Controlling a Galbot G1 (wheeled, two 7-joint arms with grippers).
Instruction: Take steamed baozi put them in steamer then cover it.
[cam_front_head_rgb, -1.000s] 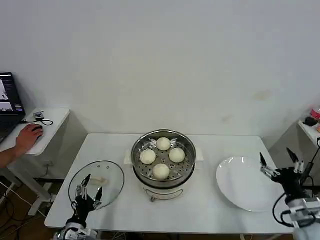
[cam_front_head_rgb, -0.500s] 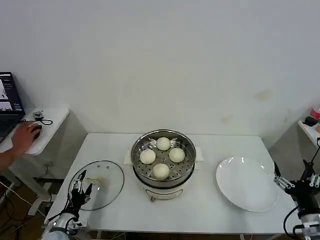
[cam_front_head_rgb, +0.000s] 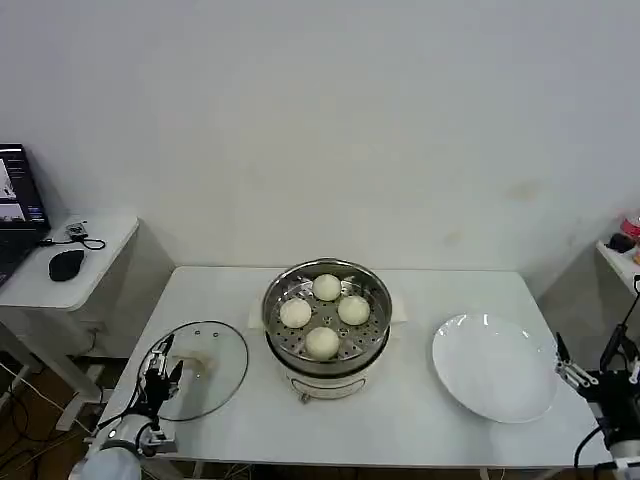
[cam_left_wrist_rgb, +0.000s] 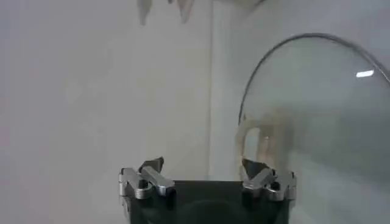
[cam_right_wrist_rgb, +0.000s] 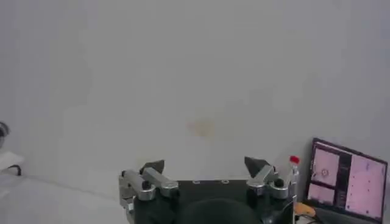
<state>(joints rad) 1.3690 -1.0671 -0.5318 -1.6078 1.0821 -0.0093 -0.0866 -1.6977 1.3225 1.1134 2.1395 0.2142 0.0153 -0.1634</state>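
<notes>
Steamer sits open-topped mid-bench, four steamed baozi inside, nothing above it. I see bare bench between it and the glass lid on the left, same toward the plate on the right. Front strip free.

We take this for a lab or test room: a bare white wall, 1 plain white table staged with kitchenware, and a side desk carrying a laptop, mouse and cables.
</notes>
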